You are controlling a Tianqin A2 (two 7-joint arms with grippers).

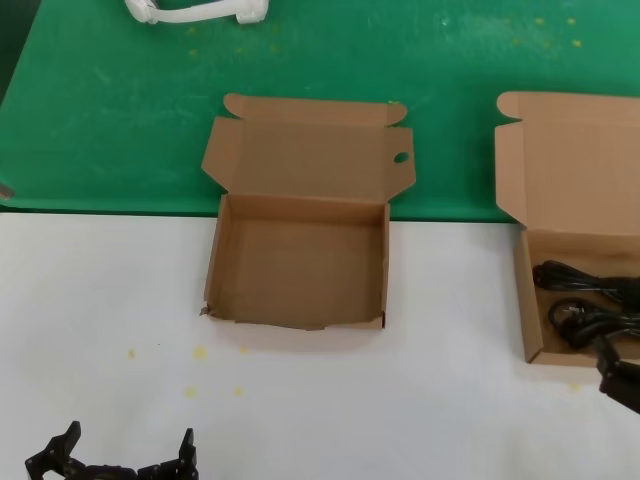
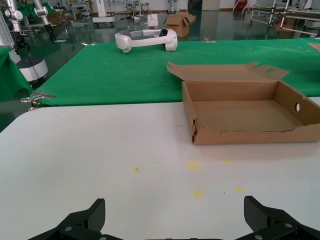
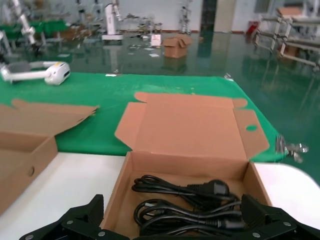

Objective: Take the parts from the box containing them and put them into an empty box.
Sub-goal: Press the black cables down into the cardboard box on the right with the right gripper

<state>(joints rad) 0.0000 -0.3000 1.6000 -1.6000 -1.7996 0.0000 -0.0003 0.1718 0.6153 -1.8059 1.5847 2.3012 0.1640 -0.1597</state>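
Pick-up step. Right claw (image 3: 172, 220) wide open, poised over black cords (image 3: 187, 202) in box (image 1: 527, 290) at frame right. Next: descend, probably onto the nearer bundle. Empty box (image 1: 296, 322) centre; left claw (image 2: 175, 220) parked, open.

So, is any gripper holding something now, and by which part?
Nothing is held. The left gripper and right gripper are both open; the cords lie in their box.

The left gripper (image 1: 125, 455) is held low at the near left edge of the head view, its fingers (image 2: 85, 220) spread wide apart. The right gripper (image 3: 170, 220) is seen at the right edge, its fingers (image 3: 80, 220) likewise parted widely.
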